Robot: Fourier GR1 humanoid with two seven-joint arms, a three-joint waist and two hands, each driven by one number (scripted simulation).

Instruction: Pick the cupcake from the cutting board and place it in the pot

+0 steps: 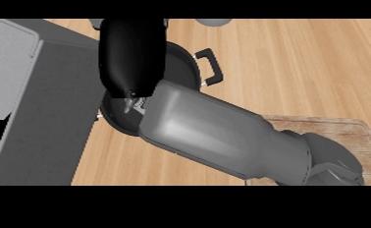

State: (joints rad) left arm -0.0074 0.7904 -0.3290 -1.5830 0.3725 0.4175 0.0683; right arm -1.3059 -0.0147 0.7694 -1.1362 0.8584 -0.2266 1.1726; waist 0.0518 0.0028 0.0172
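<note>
Right hand: the black right hand (132, 55) hangs directly over the pot, and you see it from its back, as one dark mass.
Hand state: you cannot tell whether it is spread, closed, or clamped on anything; its underside is turned away from you.
Forearm: the grey forearm (210, 128) comes in from the lower right and runs up and to the left, crossing the near corner of the cutting board and the near side of the pot.
Pot: the dark pot (182, 69) stands on the wooden surface (290, 65). Only an arc of its rim to the right of the hand and a strip of its wall at the lower left are visible to you.
Handle: a black loop handle (212, 67) sticks out from the pot's right side, pointing away from the hand.
Cutting board: the wooden cutting board (322, 126) lies at the lower right, well apart from the pot, largely covered by the forearm.
Cupcake: you cannot make it out. A small pale scrap (138, 105) shows just below the hand, over the pot's inside, and you cannot tell what it is.
Slab: a flat grey slab (51, 104) fills the left side, beside the pot.
Cut off: a grey rounded shape (214, 22) is clipped by the top edge.
</note>
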